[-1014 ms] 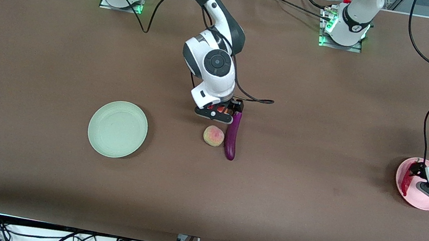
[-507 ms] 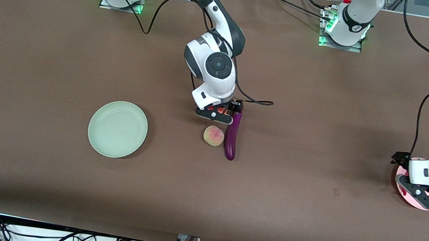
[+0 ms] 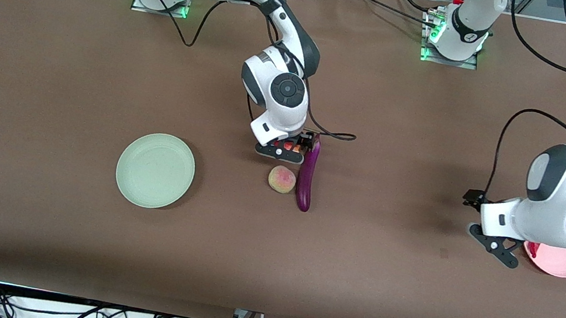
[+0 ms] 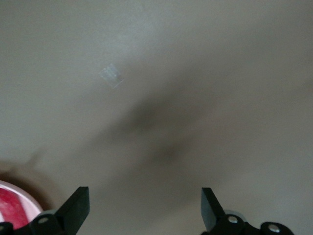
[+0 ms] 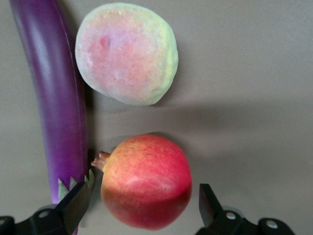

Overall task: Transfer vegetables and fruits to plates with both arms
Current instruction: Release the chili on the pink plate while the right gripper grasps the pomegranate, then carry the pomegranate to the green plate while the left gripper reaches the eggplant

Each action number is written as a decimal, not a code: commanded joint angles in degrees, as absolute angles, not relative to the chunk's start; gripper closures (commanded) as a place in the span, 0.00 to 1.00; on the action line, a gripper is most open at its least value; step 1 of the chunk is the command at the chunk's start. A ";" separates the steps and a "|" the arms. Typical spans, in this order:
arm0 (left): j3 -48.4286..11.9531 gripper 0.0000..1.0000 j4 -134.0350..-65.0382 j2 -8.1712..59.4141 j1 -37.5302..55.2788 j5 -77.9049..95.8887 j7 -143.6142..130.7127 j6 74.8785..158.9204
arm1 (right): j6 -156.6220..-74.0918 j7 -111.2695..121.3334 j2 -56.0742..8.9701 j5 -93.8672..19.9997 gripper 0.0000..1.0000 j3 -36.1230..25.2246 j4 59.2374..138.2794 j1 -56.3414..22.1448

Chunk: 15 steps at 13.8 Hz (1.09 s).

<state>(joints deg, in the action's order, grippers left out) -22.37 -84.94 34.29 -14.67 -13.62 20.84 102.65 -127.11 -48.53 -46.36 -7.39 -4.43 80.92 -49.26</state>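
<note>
- Right gripper (image 3: pixel 293 148) open, straddling red fruit (image 5: pixel 145 181) beside eggplant (image 3: pixel 306 176); should descend centred, avoiding the stem.
- Left gripper (image 3: pixel 492 243) open, empty, beside pink plate (image 3: pixel 561 265) holding chili (image 4: pixel 11 209).

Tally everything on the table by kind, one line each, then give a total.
Vegetables: 2, the eggplant and the chili on the pink plate.
Fruits: 2, the peach and the red fruit between the right gripper's open fingers.
Plates: 2, pink and green plate.
Total: 6
</note>
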 commanded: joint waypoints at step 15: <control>-21.89 0.00 -86.38 40.34 7.44 2.91 -29.15 118.78 | -109.45 -23.51 -35.25 -7.38 0.77 -6.14 82.97 -36.84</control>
